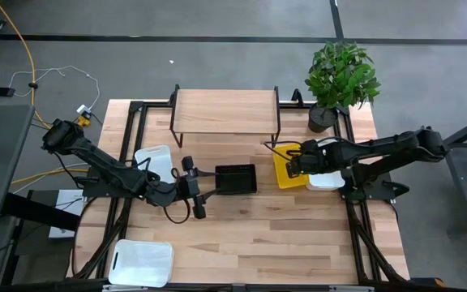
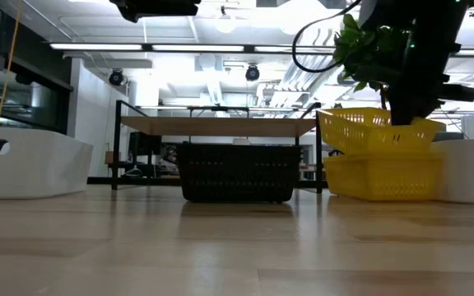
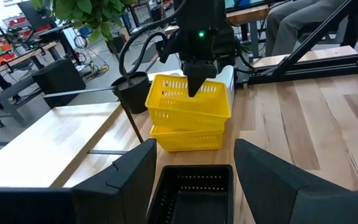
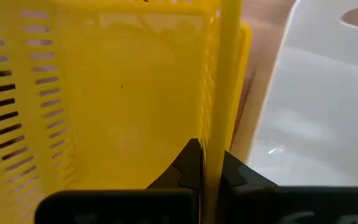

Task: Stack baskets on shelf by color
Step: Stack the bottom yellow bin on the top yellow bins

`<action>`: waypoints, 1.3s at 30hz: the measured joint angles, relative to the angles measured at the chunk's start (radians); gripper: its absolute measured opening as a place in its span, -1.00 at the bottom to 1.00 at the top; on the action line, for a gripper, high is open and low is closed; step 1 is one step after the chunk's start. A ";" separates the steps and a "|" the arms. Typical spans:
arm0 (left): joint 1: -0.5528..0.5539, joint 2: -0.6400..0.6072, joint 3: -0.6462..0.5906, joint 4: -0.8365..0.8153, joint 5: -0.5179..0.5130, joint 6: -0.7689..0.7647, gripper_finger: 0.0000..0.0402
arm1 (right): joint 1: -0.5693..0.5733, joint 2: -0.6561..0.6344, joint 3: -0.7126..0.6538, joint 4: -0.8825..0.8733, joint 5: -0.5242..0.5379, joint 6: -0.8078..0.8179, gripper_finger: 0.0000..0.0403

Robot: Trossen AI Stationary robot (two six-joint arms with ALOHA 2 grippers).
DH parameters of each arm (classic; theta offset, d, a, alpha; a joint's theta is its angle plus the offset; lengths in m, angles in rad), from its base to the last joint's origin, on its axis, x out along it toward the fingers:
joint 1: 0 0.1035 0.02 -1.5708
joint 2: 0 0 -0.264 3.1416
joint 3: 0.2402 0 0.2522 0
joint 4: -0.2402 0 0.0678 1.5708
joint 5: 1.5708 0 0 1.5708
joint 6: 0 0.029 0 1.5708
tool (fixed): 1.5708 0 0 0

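Two yellow baskets sit one in the other at the table's right: the upper yellow basket (image 3: 185, 102) is tilted inside the lower yellow basket (image 3: 188, 138). My right gripper (image 4: 211, 167) is shut on the upper one. A black basket (image 1: 235, 179) rests flat on the table in front of the shelf (image 1: 225, 112). My left gripper (image 3: 194, 152) is open above and just left of the black basket's left end, the basket below and ahead of it, and I see no touch. White baskets lie at the left (image 1: 154, 161), the near left (image 1: 140, 261) and beside the yellow ones (image 1: 328, 181). My right gripper (image 1: 296, 166) pinches the upper yellow basket's right-hand wall at its rim (image 4: 215, 118), one finger inside the basket and one outside. The fingers come from above, pointing down. The basket hangs tilted, its lower part in the lower yellow basket (image 2: 383, 177).
A potted plant (image 1: 339, 77) stands at the far right corner beside the shelf. The shelf's wooden top (image 2: 220, 126) shows bare. Open tabletop lies across the near middle (image 1: 266, 243). People sit beyond the table in the left wrist view.
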 joint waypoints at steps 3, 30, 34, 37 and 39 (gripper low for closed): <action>-0.001 0.000 0.000 0.000 0.000 0.000 0.01 | -0.004 0.000 0.000 0.004 -0.004 -0.011 -1.00; -0.001 0.000 0.000 -0.008 0.001 -0.011 0.01 | 0.058 -0.018 0.171 -0.171 -0.051 -0.157 0.17; -0.001 0.000 0.000 -0.008 0.001 -0.019 0.01 | 0.099 -0.017 0.167 -0.204 -0.034 -0.156 0.11; -0.001 0.000 0.000 -0.008 0.001 -0.024 0.01 | 0.134 -0.017 0.167 -0.210 0.046 -0.143 -0.11; -0.001 0.000 0.000 -0.008 0.001 -0.027 0.01 | 0.162 -0.018 0.167 -0.214 0.108 -0.143 -0.36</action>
